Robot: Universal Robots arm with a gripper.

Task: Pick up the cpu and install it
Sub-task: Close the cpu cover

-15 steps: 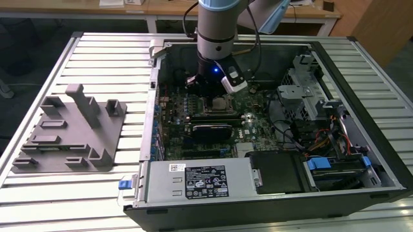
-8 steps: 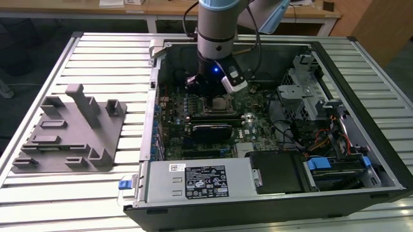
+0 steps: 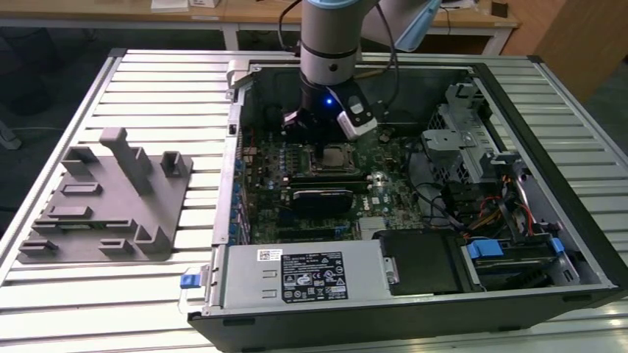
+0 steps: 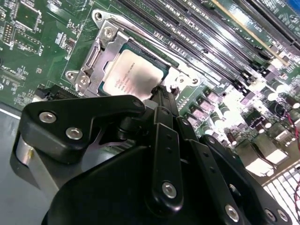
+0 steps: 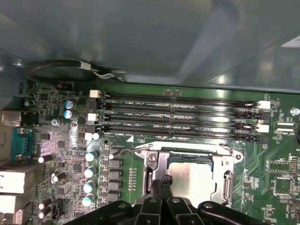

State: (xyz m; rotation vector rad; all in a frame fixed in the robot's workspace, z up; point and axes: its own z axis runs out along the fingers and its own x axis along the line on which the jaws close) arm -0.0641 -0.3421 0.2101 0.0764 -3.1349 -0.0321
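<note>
The cpu [image 4: 129, 75] lies flat in its socket on the green motherboard, silver top up, with the metal socket frame [image 4: 104, 49] around it. In the first wrist view the cpu [image 5: 192, 178] sits inside the frame [image 5: 154, 161]. My gripper [image 4: 161, 91] hangs just over the cpu's edge, fingers together and nothing visibly between them. Its black fingertips [image 5: 160, 183] meet beside the chip. In the exterior view the arm's wrist [image 3: 324, 103] stands over the cpu [image 3: 339, 156] inside the open computer case.
Memory slots [image 5: 178, 117] run alongside the socket, with upright capacitors [image 5: 90, 172] nearby. The case walls [image 3: 235, 147], drive cage [image 3: 461, 147] and power supply [image 3: 304, 276] box in the board. A grey moulded tray [image 3: 108, 198] rests on the slatted table at the exterior view's left.
</note>
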